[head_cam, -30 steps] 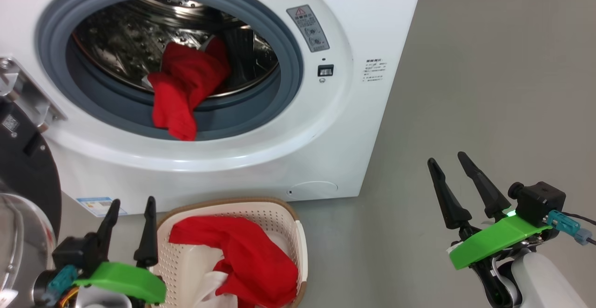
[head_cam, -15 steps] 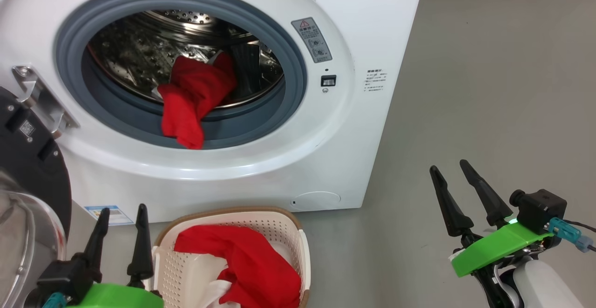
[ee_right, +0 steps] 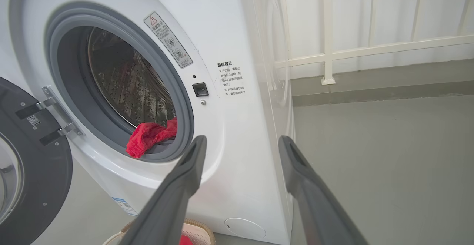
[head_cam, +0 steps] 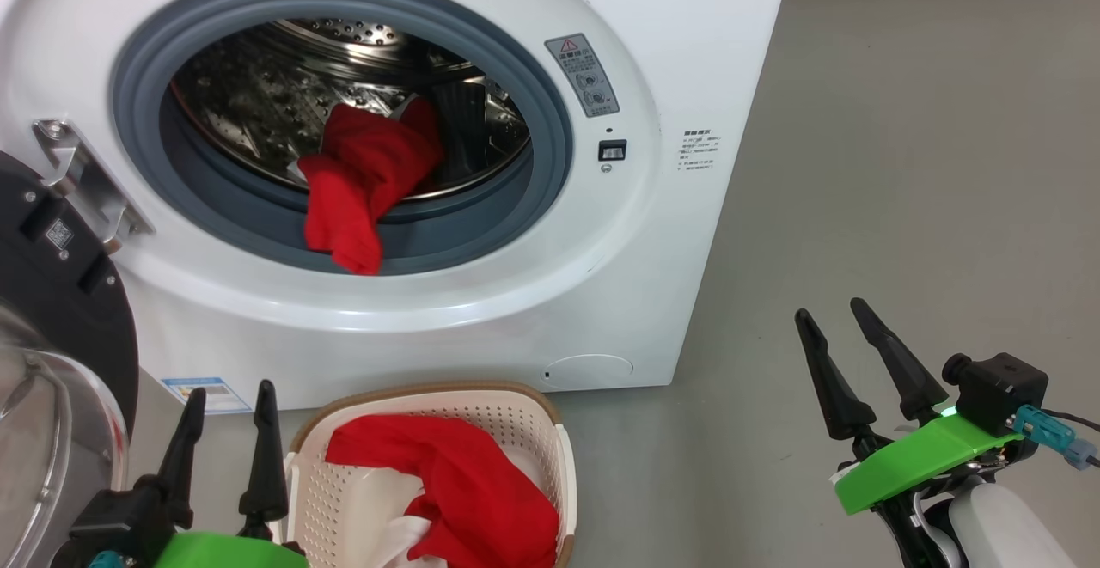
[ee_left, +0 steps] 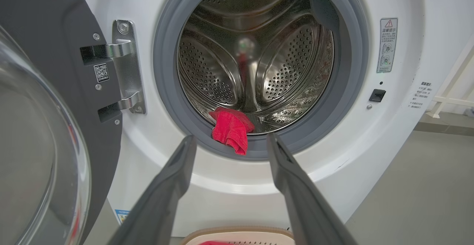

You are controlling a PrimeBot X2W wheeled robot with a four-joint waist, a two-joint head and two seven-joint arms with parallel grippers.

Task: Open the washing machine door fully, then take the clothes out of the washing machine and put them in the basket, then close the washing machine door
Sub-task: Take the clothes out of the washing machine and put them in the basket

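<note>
The white washing machine (head_cam: 670, 52) stands with its door (head_cam: 51, 310) swung wide open to the left, black rim and glass bowl showing. A red garment (head_cam: 361, 181) hangs out of the steel drum over the grey rubber ring; it also shows as a red garment (ee_left: 231, 130) and a red garment (ee_right: 148, 137). On the floor in front sits the cream basket (head_cam: 516, 418) holding red clothes (head_cam: 464, 482) and a bit of white cloth. My left gripper (head_cam: 228, 396) is open and empty, left of the basket. My right gripper (head_cam: 834, 314) is open and empty, off to the machine's right.
Bare grey floor (head_cam: 902, 164) stretches right of the machine. A white railing (ee_right: 370, 48) and a low kerb run behind it. The door's metal hinge (ee_left: 126, 67) sits at the opening's left.
The head camera has tilted, so the whole picture shifted down and slightly right. The left gripper sits lower in view. The clothes and basket lie as before.
</note>
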